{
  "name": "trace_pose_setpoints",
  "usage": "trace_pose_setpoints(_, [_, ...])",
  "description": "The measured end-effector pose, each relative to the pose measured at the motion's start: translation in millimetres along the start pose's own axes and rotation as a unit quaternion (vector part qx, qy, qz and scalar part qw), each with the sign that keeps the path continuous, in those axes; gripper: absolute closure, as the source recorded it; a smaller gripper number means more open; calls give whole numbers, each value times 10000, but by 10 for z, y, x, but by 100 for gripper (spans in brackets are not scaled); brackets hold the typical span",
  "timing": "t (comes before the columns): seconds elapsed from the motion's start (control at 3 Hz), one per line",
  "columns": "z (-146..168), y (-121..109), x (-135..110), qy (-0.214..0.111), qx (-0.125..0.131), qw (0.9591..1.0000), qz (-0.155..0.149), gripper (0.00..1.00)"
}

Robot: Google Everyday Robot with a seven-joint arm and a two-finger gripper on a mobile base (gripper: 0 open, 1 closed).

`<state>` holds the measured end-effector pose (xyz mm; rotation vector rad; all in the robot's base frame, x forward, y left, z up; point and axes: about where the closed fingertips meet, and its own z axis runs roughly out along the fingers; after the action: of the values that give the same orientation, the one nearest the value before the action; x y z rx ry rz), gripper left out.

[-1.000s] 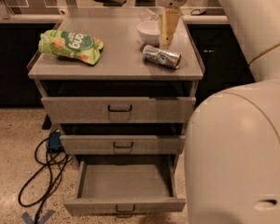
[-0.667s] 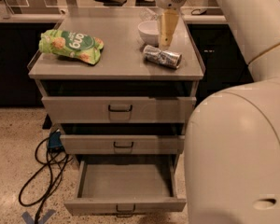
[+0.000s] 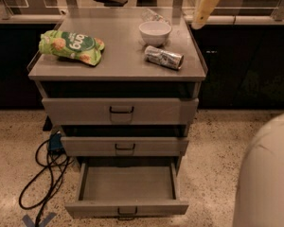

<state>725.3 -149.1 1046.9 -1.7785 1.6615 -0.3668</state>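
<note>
My gripper [image 3: 202,14] hangs at the top right, above the right rear corner of the grey drawer cabinet [image 3: 61,70], holding nothing that I can see. Nearest to it on the cabinet top are a white bowl [image 3: 155,32] and, in front of that, a silver can [image 3: 164,57] lying on its side. A clear plastic item [image 3: 154,16] lies just behind the bowl. A green snack bag [image 3: 71,46] lies at the left of the top.
The cabinet has three drawers; the bottom drawer [image 3: 128,183] is pulled out and shows a bare floor inside. Black cables [image 3: 40,174] coil on the speckled floor at the left. My white body [image 3: 267,174] fills the lower right corner. A dark counter runs behind.
The gripper has lifted up and to the right, away from the bowl and can. The arm that covered the right side has withdrawn, and more of the cabinet top now shows.
</note>
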Motion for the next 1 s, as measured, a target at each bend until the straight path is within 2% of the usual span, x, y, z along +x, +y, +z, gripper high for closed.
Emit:
trace_pose_setpoints(0.33, [-474, -306, 490, 156, 734, 9959, 504, 0])
trace_pose_setpoints(0.67, [-580, -396, 483, 128, 880, 9947, 512, 0])
trace_pose_setpoints(1.0, [-513, -427, 549, -53, 956, 9936, 601, 0])
